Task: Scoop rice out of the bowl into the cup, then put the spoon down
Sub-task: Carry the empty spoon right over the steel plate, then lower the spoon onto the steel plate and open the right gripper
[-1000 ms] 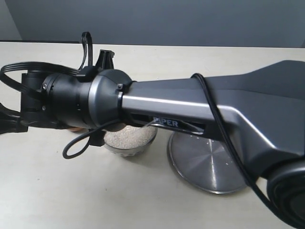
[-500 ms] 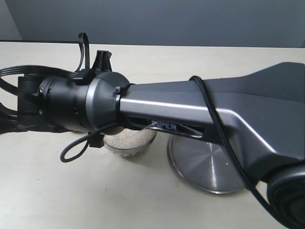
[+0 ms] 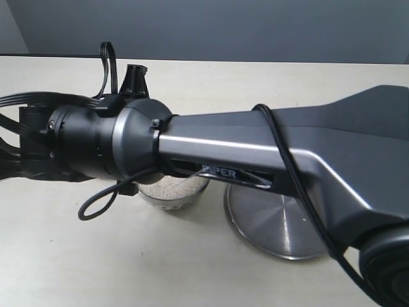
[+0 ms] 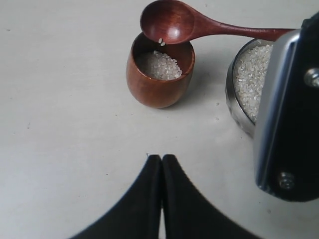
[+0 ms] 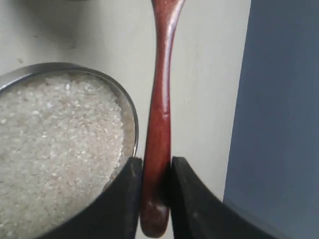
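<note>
Item inspected: spoon (image 4: pixel 199 26). It is held off the bench (image 4: pixel 60 124), its small round head tipped over the far rim of the cup (image 4: pixel 159 74). The head is almost bare, with two or three grains clinging to its lower lip. The cup holds a shallow layer of rice (image 4: pixel 158 64), well short of its rim.

Grasp: the right fingers (image 5: pixel 122 199) are clamped on the handle close to its butt end, one on each side. The long axis runs straight ahead from them, so the head is the farthest point from the grip. The handle passes just beside the rim of the bowl (image 5: pixel 127 107); whether it touches cannot be told. The bowl is heaped nearly full.

Left fingers (image 4: pixel 144 199): pressed together, holding nothing, above bare bench and pointing toward the cup, clear of it.

Surroundings: a steel plate (image 3: pixel 275 224) lies near the bowl, on the side away from the cup, partly under the right arm (image 3: pixel 255 147). That arm hides the cup in the exterior view.

Assessment: the pour looks complete. Any return swing takes the head across the bowl rim, the one obstruction.
</note>
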You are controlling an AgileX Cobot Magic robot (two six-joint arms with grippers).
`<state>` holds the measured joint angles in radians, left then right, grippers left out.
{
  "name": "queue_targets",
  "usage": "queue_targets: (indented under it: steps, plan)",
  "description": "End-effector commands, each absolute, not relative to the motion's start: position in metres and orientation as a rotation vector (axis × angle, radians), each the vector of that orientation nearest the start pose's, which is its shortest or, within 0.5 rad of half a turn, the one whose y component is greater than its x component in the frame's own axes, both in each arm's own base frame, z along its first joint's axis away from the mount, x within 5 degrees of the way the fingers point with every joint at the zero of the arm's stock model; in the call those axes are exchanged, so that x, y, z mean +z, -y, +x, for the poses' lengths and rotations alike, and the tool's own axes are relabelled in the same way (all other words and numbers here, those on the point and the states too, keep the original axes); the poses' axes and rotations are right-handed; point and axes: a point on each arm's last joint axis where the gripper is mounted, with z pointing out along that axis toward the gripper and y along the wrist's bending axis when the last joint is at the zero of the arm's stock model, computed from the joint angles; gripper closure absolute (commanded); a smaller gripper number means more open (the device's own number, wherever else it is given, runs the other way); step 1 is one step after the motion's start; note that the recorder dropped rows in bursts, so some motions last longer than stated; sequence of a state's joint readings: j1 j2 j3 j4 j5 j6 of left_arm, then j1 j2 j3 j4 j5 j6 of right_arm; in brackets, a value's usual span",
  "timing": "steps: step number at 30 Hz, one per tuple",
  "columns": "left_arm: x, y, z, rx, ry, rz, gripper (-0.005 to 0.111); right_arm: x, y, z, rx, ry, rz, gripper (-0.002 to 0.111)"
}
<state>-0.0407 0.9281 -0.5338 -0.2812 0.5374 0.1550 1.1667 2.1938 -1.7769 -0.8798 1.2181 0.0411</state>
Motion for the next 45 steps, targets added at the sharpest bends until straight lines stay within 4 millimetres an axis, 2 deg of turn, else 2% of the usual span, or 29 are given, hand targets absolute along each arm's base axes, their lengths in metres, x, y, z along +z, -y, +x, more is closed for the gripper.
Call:
queue_targets:
  steps: [1,8,11,18,24,25,26,27,28,29,30,31,32,34,37,38,39,41,45]
  plan:
    - [0.249,0.02,0.168,-0.241,-2.402,-0.004,0.106,0.211,-0.391,0.24,-0.919,-1.854,-1.641,0.109]
    - [0.249,0.02,0.168,-0.241,-2.402,-0.004,0.106,0.192,-0.397,0.235,-0.953,-1.83,-1.71,0.109]
    - [0.249,0.02,0.168,-0.241,-2.402,-0.004,0.106,0.193,-0.398,0.237,-0.981,-1.799,-1.69,0.109]
    - [0.249,0.02,0.168,-0.243,-2.401,-0.006,0.106,0.215,-0.39,0.243,-0.924,-1.86,-1.57,0.109]
    - [0.249,0.02,0.167,-0.244,-2.405,-0.005,0.106,0.238,-0.37,0.252,-0.741,-2.073,-1.43,0.109]
    - [0.249,0.02,0.167,-0.244,-2.405,-0.005,0.106,0.242,-0.364,0.257,-0.704,-2.124,-1.386,0.109]
    - [0.248,0.02,0.167,-0.24,-2.41,0.0,0.106,0.254,-0.348,0.267,-0.586,-2.261,-1.243,0.109]
    - [0.248,0.02,0.167,-0.241,-2.414,0.001,0.106,0.26,-0.341,0.271,-0.525,-2.32,-1.184,0.109]
    - [0.248,0.021,0.167,-0.242,-2.418,0.002,0.106,0.276,-0.321,0.281,-0.393,-2.434,-1.062,0.109]
    - [0.248,0.02,0.166,-0.24,-2.42,0.004,0.106,0.282,-0.312,0.285,-0.341,-2.473,-1.015,0.109]
    - [0.248,0.02,0.166,-0.24,-2.423,0.005,0.106,0.3,-0.29,0.295,-0.219,-2.544,-0.901,0.109]
    - [0.248,0.021,0.166,-0.241,-2.425,0.005,0.106,0.307,-0.28,0.299,-0.176,-2.564,-0.865,0.109]
    - [0.247,0.021,0.166,-0.241,-2.427,0.005,0.106,0.32,-0.258,0.304,-0.096,-2.602,-0.784,0.109]
    - [0.247,0.02,0.166,-0.237,-2.428,0.009,0.106,0.327,-0.227,0.304,-0.058,-2.651,-0.7,0.109]
    - [0.248,0.02,0.166,-0.236,-2.425,0.008,0.106,0.303,-0.184,0.292,-0.127,-2.77,-0.697,0.109]
    - [0.248,0.02,0.166,-0.236,-2.423,0.008,0.106,0.291,-0.175,0.285,-0.16,-2.812,-0.725,0.109]
    - [0.248,0.02,0.166,-0.236,-2.423,0.008,0.106,0.275,-0.164,0.27,-0.201,-2.863,-0.78,0.109]
    - [0.248,0.02,0.166,-0.236,-2.421,0.008,0.106,0.258,-0.153,0.25,-0.216,-2.933,-0.8,0.109]
    - [0.248,0.02,0.166,-0.237,-2.426,0.009,0.106,0.233,-0.144,0.229,-0.134,-2.928,-0.817,0.109]
